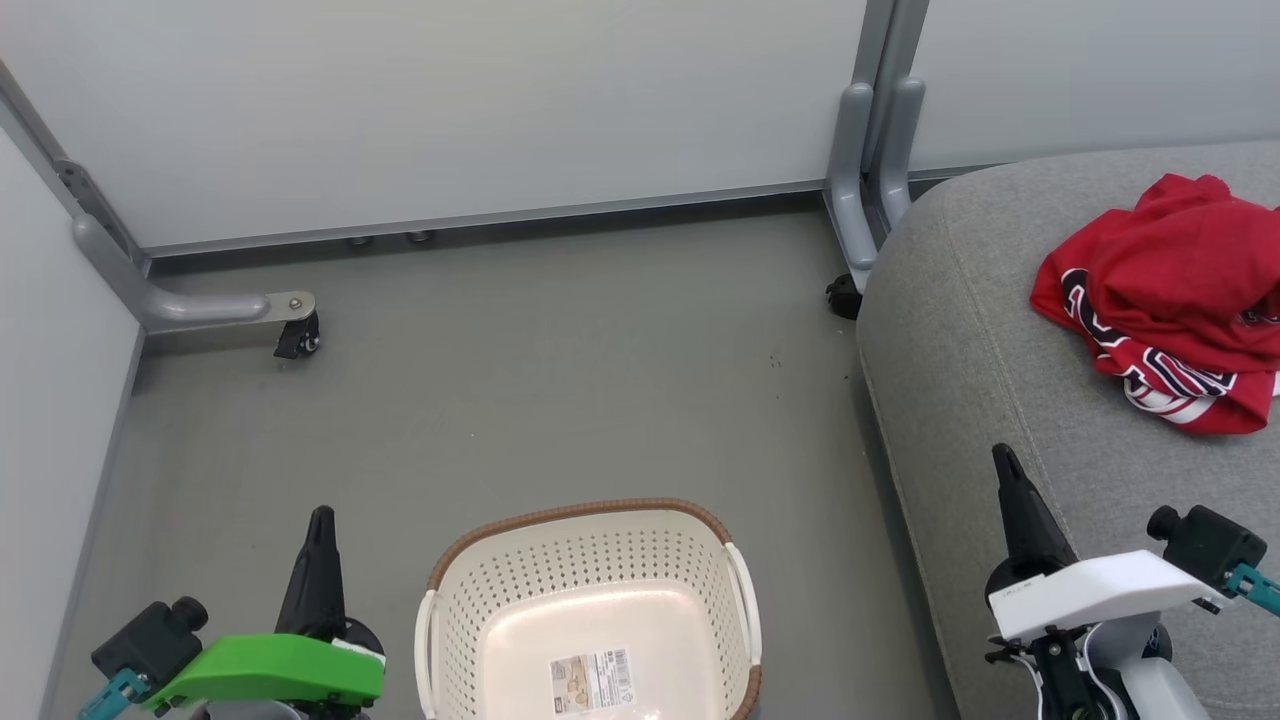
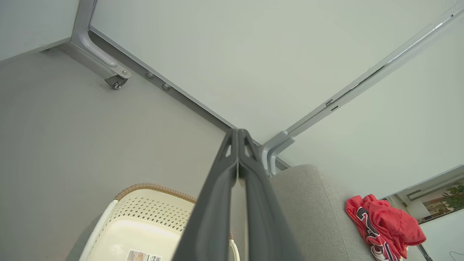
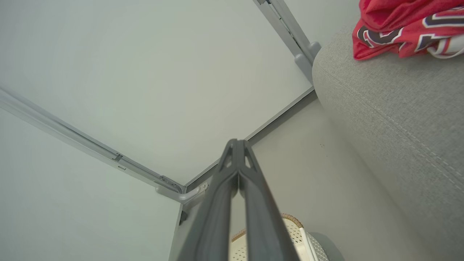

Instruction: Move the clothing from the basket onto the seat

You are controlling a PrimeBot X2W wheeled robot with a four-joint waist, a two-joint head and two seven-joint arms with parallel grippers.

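Red jerseys (image 1: 1180,290) are lying on the seat (image 1: 960,350), right of the empty laundry basket (image 1: 580,512); left gripper (image 1: 320,518) and right gripper (image 1: 1004,460) are sitting pinched together. A stray swing risks dragging fabric floorward.

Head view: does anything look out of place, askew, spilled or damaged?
Nothing stands out. The clothing lies in a crumpled heap on the seat, the basket stands upright on the floor with a paper label inside, and nothing looks spilled or damaged.
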